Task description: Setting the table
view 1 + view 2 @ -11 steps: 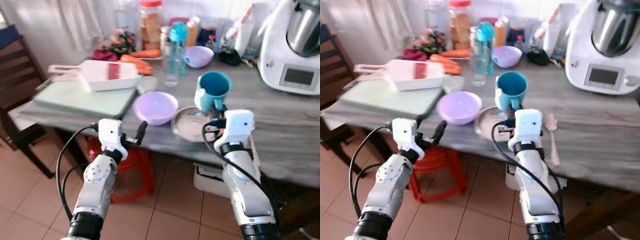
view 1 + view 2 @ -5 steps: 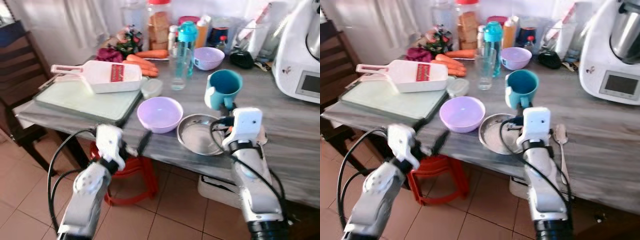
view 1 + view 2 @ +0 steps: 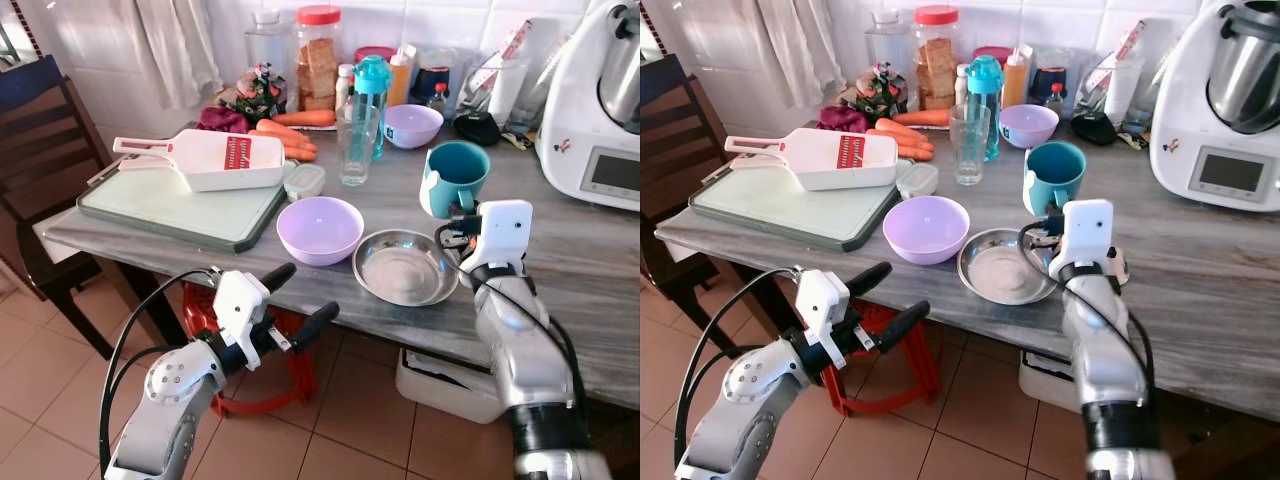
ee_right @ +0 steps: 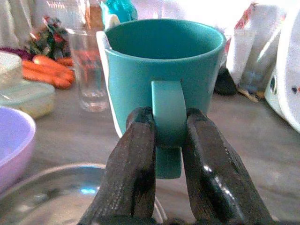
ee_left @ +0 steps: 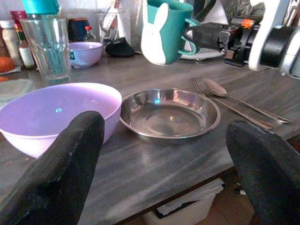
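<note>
Stretching across the scene before you is a long grey wood-grain table, crowded along its far side. At its right end stands a big white kitchen machine with a steel jug and a small screen. At the left end lies a pale green rectangular cutting board with a white plastic slicer resting on top, and a dark wooden chair stands beside that end. Behind these, near the wall, you have a clear jar with a red lid, orange carrots, a turquoise-capped water bottle, a clear drinking glass and a small lilac bowl. Near the front edge a larger lilac plastic bowl sits just beside a shallow round steel dish; a metal spoon and fork lie right of the dish. Your right gripper is over the table just right of the dish, its two black fingers pinched on the handle of a teal ceramic mug with a white rabbit shape on its side; the mug is upright, but you cannot tell whether it rests on the table. Your left gripper hovers just in front of the table's front edge, fingers spread wide and holding nothing, above a red stool on the tiled floor.
</note>
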You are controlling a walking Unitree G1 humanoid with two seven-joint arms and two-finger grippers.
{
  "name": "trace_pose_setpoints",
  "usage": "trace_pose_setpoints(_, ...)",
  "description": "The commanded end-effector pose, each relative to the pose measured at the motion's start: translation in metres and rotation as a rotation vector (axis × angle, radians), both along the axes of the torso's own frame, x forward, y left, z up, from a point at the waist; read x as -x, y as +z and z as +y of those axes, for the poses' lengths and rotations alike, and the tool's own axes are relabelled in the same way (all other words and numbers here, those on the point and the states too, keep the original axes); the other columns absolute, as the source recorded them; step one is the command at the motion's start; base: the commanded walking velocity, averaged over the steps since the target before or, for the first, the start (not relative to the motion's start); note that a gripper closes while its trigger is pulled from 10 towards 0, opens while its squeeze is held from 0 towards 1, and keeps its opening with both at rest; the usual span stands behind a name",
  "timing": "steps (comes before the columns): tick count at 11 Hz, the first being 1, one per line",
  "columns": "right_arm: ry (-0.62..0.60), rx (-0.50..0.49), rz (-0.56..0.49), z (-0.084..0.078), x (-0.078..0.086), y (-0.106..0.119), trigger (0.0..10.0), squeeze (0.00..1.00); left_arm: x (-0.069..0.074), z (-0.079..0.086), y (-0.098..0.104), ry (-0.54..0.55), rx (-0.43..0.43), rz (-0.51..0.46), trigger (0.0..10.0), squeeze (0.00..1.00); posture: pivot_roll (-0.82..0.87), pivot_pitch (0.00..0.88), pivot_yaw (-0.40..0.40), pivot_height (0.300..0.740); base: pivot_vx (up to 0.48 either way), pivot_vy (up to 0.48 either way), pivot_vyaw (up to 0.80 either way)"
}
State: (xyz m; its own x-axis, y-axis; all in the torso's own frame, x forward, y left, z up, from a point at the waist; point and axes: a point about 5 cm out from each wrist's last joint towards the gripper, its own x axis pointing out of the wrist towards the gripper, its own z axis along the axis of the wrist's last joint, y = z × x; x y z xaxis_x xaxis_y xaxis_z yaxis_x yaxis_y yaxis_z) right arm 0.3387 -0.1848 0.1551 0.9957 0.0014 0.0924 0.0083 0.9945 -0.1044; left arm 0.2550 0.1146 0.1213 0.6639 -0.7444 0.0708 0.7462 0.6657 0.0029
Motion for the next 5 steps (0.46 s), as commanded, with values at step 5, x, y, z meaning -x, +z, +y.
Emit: trace_pose_setpoints(5, 0.001, -0.01, 0.043, -0.024, -0.022, 0.0, 10.0, 0.0, 0.005, -0.007, 0.005, -0.047, 0.008, 0.005, 10.0, 0.0, 0.0, 0.046, 0.025, 0.74, 0.0, 0.0, 0.0)
